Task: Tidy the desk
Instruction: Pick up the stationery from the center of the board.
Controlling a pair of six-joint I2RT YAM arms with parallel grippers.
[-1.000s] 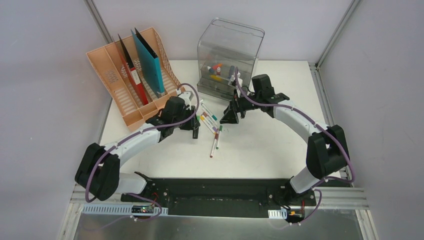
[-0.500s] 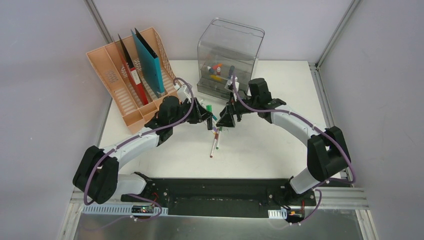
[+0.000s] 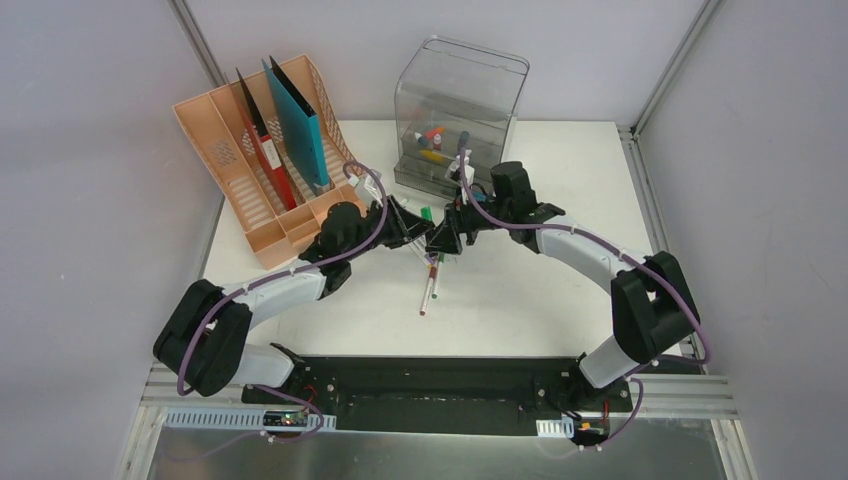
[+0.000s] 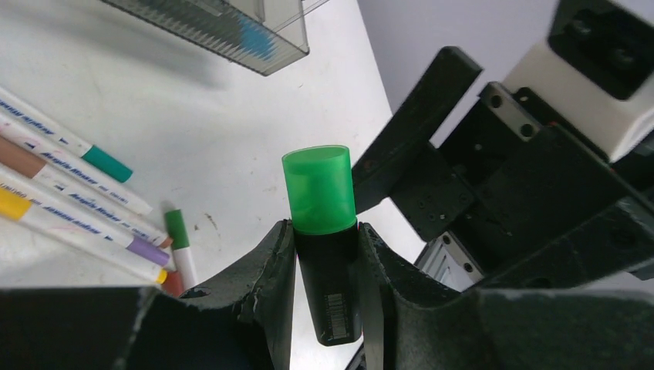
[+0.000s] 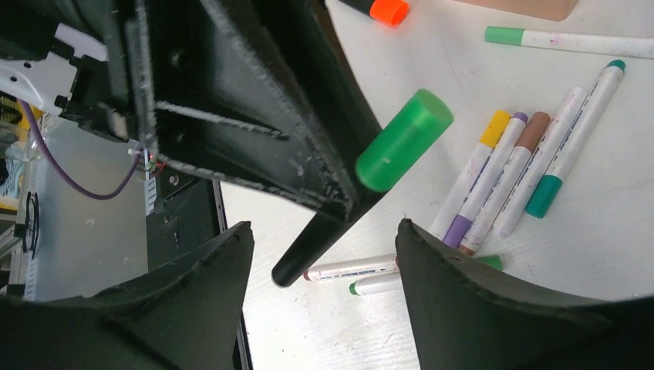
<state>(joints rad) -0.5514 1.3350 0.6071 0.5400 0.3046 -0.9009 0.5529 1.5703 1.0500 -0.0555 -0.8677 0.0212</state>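
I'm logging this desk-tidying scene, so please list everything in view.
desk: one, white, under everything
file rack: one, peach, far left
folders: two, red and teal, upright in the rack
drawer box: one, clear grey, far centre
boxed markers: several, mixed colours, inside the drawer box
loose markers: several, mixed caps, desk centre
highlighter: one, black with green cap, in the left pincer
left pincer: one, black, shut on the highlighter
right pincer: one, black, open, facing the highlighter

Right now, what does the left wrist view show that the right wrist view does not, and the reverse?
Only the left wrist: the clear box's ribbed edge and a barcode label. Only the right wrist: an orange cap and the right hand seen open. Both: the left hand shut on the green-capped marker, and loose pens on the desk.
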